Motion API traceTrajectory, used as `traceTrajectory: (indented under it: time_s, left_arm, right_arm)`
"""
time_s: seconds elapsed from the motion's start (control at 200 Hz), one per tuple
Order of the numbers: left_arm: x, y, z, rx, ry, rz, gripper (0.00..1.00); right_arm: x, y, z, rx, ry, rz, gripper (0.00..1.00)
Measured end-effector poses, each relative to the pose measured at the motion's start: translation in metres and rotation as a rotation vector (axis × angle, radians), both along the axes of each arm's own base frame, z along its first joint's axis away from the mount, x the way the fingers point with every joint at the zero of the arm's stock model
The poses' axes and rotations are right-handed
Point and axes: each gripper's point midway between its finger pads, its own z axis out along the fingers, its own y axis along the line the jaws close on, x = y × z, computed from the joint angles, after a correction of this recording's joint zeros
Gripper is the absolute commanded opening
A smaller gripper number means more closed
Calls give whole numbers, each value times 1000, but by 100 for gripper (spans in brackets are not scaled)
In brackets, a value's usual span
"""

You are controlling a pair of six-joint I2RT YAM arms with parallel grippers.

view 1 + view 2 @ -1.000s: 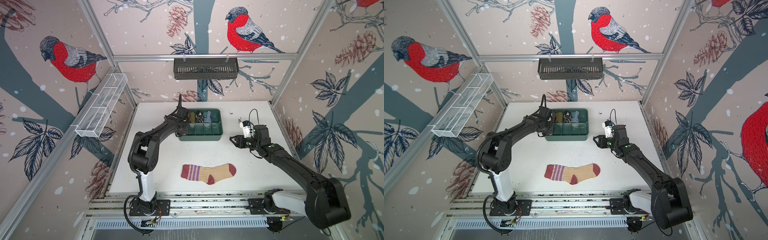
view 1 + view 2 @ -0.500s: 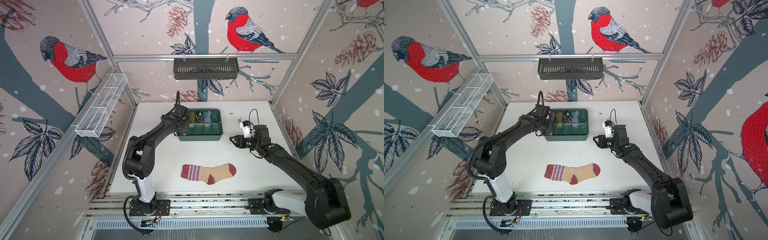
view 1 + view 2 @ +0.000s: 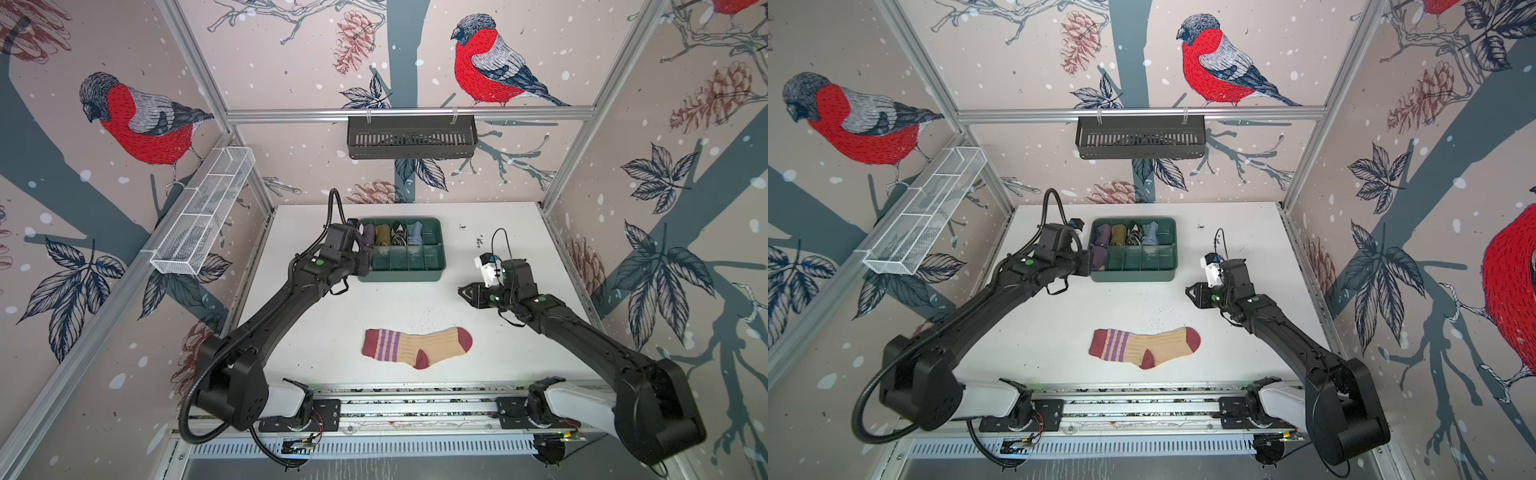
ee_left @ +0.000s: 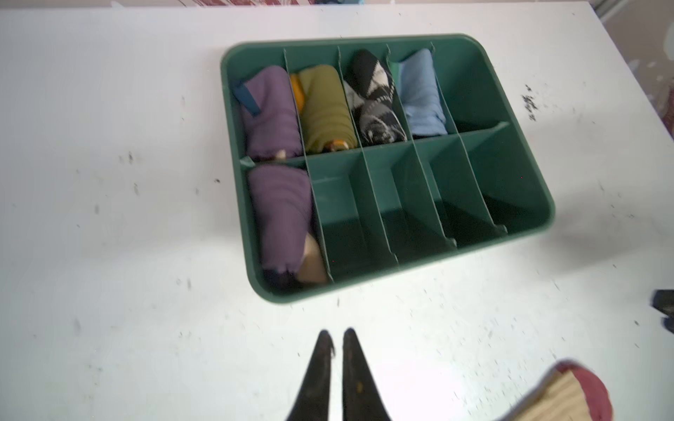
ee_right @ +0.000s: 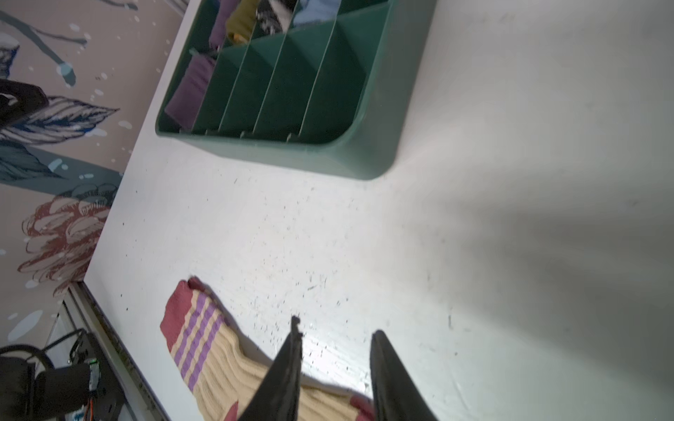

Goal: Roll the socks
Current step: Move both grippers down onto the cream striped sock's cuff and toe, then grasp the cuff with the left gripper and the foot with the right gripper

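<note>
A tan sock (image 3: 417, 347) (image 3: 1144, 345) with dark red toe, heel and cuff and purple stripes lies flat on the white table near the front; it also shows in the right wrist view (image 5: 219, 368). The purple sock (image 4: 282, 215) (image 3: 1098, 257) sits rolled in the front left compartment of the green tray (image 3: 401, 276) (image 4: 401, 268), a tan end showing. My left gripper (image 4: 337, 333) (image 3: 1087, 265) hangs at the tray's left front, shut and empty. My right gripper (image 5: 337, 324) (image 3: 463, 291) hovers right of the tray, above the tan sock's toe end, open with nothing between its fingers.
The tray's rear row holds another purple roll (image 4: 270, 113), an olive roll (image 4: 326, 109), a black-white patterned roll (image 4: 375, 98) and a light blue roll (image 4: 423, 94). A black basket (image 3: 411, 137) hangs on the back wall, a white wire basket (image 3: 203, 216) on the left wall.
My left gripper has drawn back from the tray's left compartments and shut, its arm swinging left. The right jaws have narrowed somewhat; that arm has moved slightly down and toward the front, and the tan sock has stayed put.
</note>
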Motion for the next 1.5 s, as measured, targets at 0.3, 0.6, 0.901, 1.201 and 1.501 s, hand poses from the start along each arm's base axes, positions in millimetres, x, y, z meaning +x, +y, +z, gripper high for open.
traceTrajectory:
  time_s: [0.3, 0.6, 0.901, 1.201, 1.501]
  left_arm:
    - [-102, -56, -64, -36, 219, -217, 1]
    - [-169, -72, -123, -15, 461, -321, 0]
    - [-178, -80, -171, 14, 596, -331, 0]
    - [-131, -84, -169, -50, 536, -298, 0]
    - [-82, -75, -156, -11, 418, -247, 27]
  right_arm:
    - [-80, 34, -46, -75, 159, 121, 28]
    - [-98, 23, -82, -163, 275, 55, 27]
    - [-73, 24, -89, -159, 283, 3, 27]
    - [-25, 9, -88, -155, 244, -77, 28]
    - [7, -4, -80, -201, 190, -112, 43]
